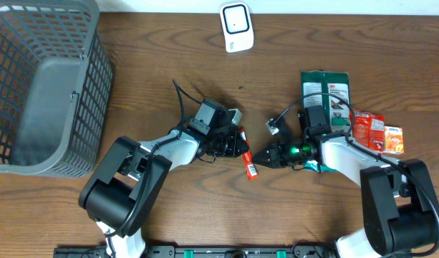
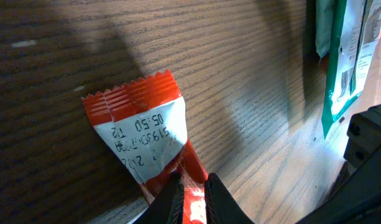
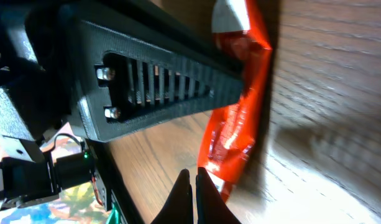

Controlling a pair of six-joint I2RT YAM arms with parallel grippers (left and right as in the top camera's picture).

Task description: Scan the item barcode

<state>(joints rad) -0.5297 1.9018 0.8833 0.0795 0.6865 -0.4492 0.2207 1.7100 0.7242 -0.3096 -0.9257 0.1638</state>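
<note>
Mid-table, betw. the two arms, sits a small red foil sachet (image 2: 143,134) w/ a white panel of printed date codes and a zig-zag crimped end. It's down on the brown wood-grain table (image 1: 155,64), long axis running roughly near-to-far. Can't tell if it lies fully flat.

The left gripper (image 2: 194,198) has hold of it. Its tips are nearly closed w/ only a narrow gap, and the sachet's red middle part is pinched betw. them.

The right gripper (image 3: 193,190) comes in from the right w/ tips pressed together and nothing betw. them. It's just beside the sachet's middle, though I can't tell whether it touches. Seen from the right wrist cam, the left pincer's black ribbed finger crosses in front of the sachet's upper part.

Right of the sachet, alongside the right arm, a dark green printed pouch (image 1: 326,93) lies flat. A red-orange snack packet (image 1: 366,129) sits at the pouch's right edge, and a small orange box (image 1: 393,138) is just right of that.

Far centre, well apart from the rest, is a white rounded scanner unit (image 1: 235,26) w/ a dark outlined window. Far left, a grey plastic mesh basket (image 1: 97,79) sits at the table's edge.
</note>
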